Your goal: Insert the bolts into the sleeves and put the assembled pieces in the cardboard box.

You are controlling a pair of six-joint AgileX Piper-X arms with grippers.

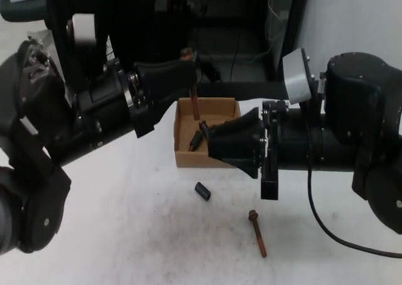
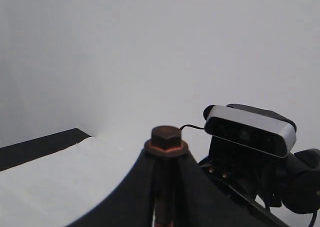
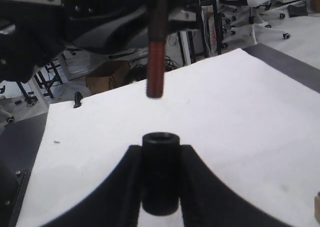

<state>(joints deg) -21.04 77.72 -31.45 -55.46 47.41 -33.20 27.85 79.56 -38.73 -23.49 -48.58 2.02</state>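
Right gripper [image 3: 160, 152]: grips sleeve [image 3: 161, 182].
Left gripper [image 2: 166, 159]: grips bolt [image 2: 166, 137]; we judge it uninserted.
Surface [image 1: 125, 222]: spare bolt [image 1: 257, 233], spare sleeve [image 1: 202, 191].

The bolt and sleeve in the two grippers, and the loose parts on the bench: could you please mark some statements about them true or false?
1. The left gripper holds the held bolt head up. True.
2. Its tip sits inside the held sleeve in the right gripper. False: the tip hangs above it, apart.
3. A loose sleeve lies on the bench. True.
4. The loose bolt lies in the cardboard box. False: it lies on the bench, outside.
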